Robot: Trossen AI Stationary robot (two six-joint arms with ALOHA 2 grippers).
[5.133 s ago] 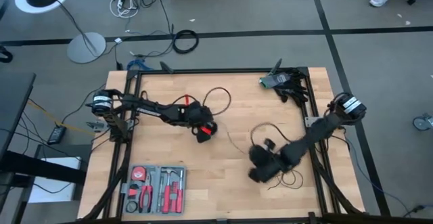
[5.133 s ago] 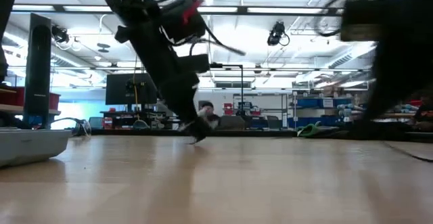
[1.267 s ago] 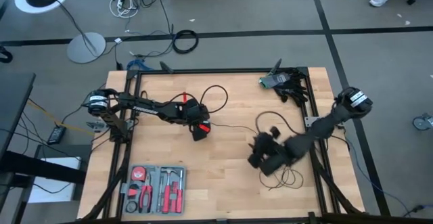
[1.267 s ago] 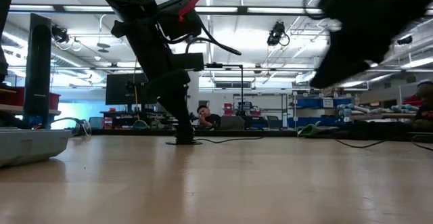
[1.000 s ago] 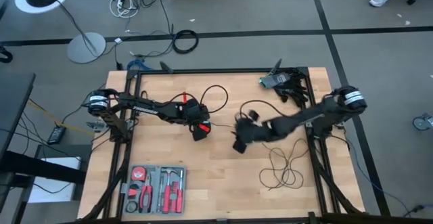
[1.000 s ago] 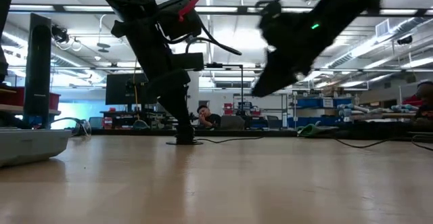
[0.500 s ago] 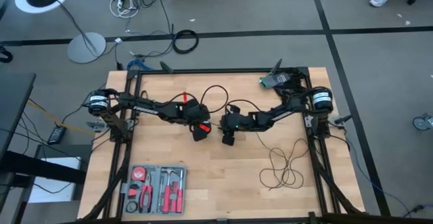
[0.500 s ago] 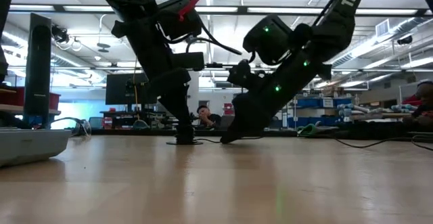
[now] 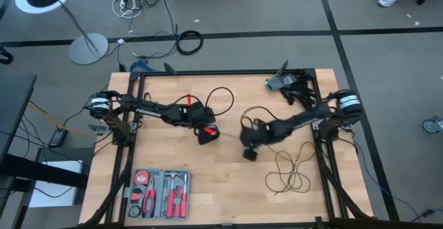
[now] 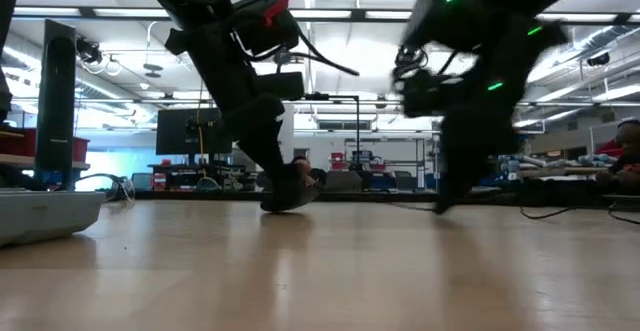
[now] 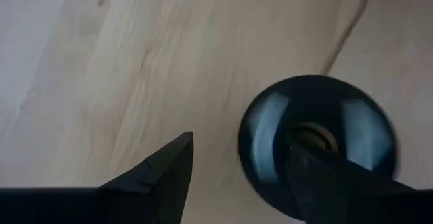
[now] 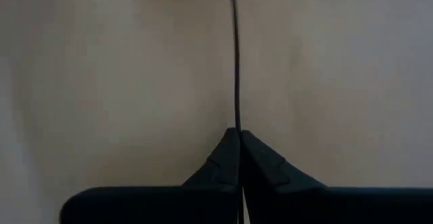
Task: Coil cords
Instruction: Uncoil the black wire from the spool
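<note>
The cord is one thin black wire. Its round black puck point(image 11: 304, 126) lies on the table at my left gripper point(image 9: 206, 133), which stands open near the table's middle. From the puck the wire point(image 12: 236, 55) runs toward the table's right side and reaches my right gripper point(image 9: 249, 153), which is down at the table top and shut on it. Beyond that gripper the rest of the wire lies in loose loops point(image 9: 291, 172) on the wood near the right edge. In the low view both grippers reach the table, left gripper point(image 10: 285, 201) and right gripper point(image 10: 440, 206). My left gripper has one finger point(image 11: 338, 187) over the puck's rim point(image 11: 284, 176), coming down at a slant from the table's left; the other finger point(image 11: 162, 176) stands apart from it. Whether that finger presses on the puck, I cannot tell. My right gripper pinches the single strand of wire point(image 12: 237, 119) between its fingertips, slanting down from the table's right. The fingers lie along the wire, which runs straight away from the tips, close over the wood.
An open tool case point(image 9: 160, 193) with red-handled tools lies at the near left; its edge shows in the low view point(image 10: 40, 216). Dark gear point(image 9: 294, 85) sits at the far right corner. Bare wood lies between the grippers and the near edge.
My right gripper has come down from just above the table to the table top beside my left gripper. It then drew back toward the table's right and near edges. The loose loops have stayed where they lay.
</note>
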